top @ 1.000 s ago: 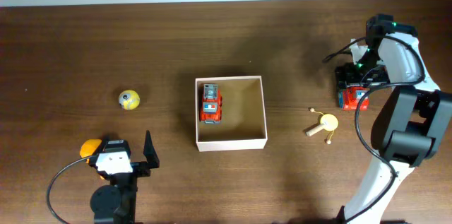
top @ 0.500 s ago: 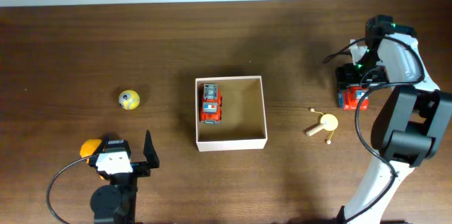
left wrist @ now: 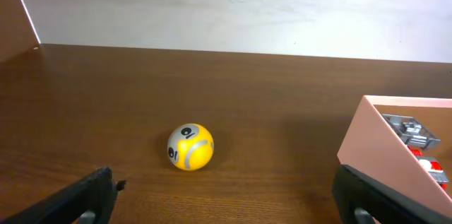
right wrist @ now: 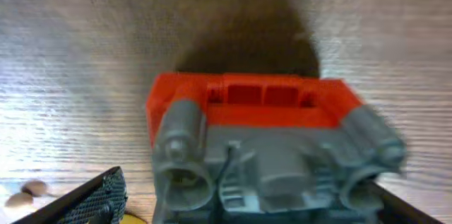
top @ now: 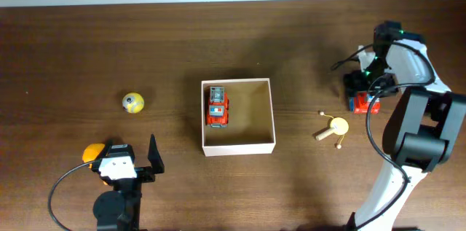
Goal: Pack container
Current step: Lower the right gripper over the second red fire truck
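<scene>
The container (top: 239, 147), a shallow square box with white walls and a tan inside, sits mid-table with a red and grey toy truck (top: 217, 106) along its left wall. A second red and grey truck (top: 363, 103) stands on the table at the right. My right gripper (top: 362, 91) hangs over it, open. In the right wrist view this truck (right wrist: 261, 139) fills the space between the fingers (right wrist: 92, 199), with a gap at the left finger. My left gripper (top: 135, 159) rests open at the front left, with a yellow ball (left wrist: 189, 147) ahead of it.
An orange object (top: 92, 151) lies against the left gripper's left side. A yellow wooden toy with a handle and beads on strings lies between the container and the right arm. The container's far left corner (left wrist: 367, 150) shows at the right of the left wrist view.
The right wrist has shifted slightly over the red truck on the table. The left arm, the ball and the container have not moved.
</scene>
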Available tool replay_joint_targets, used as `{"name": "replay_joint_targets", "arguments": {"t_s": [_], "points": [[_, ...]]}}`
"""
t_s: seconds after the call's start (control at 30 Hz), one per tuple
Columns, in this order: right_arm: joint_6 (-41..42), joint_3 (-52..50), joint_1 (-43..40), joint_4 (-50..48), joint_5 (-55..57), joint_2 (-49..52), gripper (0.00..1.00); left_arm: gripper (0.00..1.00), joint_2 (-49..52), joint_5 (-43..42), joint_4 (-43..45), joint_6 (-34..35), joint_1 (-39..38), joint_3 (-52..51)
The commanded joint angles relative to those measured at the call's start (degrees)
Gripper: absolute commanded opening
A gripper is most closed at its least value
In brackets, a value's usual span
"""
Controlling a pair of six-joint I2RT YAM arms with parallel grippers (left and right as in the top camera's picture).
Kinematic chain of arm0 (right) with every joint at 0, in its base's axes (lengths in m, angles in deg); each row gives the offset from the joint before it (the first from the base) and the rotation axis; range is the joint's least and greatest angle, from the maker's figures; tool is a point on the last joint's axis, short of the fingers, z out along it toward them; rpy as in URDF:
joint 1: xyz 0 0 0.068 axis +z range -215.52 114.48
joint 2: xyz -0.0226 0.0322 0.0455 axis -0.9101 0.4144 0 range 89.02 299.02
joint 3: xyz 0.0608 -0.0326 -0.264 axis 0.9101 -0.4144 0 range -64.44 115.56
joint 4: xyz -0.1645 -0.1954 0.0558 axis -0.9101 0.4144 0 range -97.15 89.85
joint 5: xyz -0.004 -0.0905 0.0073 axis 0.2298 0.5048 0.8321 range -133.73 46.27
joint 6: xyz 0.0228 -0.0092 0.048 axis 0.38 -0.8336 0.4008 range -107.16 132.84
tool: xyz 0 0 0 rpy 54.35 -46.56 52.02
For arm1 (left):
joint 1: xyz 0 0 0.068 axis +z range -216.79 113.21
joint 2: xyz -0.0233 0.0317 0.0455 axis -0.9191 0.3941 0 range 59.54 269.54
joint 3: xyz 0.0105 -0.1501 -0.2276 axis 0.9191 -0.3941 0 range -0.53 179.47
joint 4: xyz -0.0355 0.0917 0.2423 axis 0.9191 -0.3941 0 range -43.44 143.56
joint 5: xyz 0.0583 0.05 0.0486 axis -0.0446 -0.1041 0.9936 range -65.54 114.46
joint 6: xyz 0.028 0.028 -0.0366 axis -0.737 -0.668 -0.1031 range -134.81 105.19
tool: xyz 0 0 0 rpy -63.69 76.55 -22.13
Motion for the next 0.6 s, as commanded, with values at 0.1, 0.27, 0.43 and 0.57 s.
{"name": "replay_joint_targets", "arguments": {"t_s": [0.1,0.27,0.43,0.57], "points": [[1.1,-0.7,-0.3,-0.3,-0.3,-1.2,0.87,0.99,-0.3,-0.7,0.2,-1.1,-0.2,-0.5],[1.2,-0.7,-0.3,-0.3,-0.3,-1.2,0.69,0.99,-0.3,-0.7,0.2,-1.1,-0.2,-0.5],[1.8,-0.7,-0.3,-0.3,-0.3,-1.2,0.66,0.99,-0.3,-0.7,0.2,-1.1,-0.2,-0.5],[2.6,-0.7,-0.3,-0.3,-0.3,-1.2,0.66,0.99,-0.3,-0.7,0.2,-1.1,-0.2,-0.5]]}}
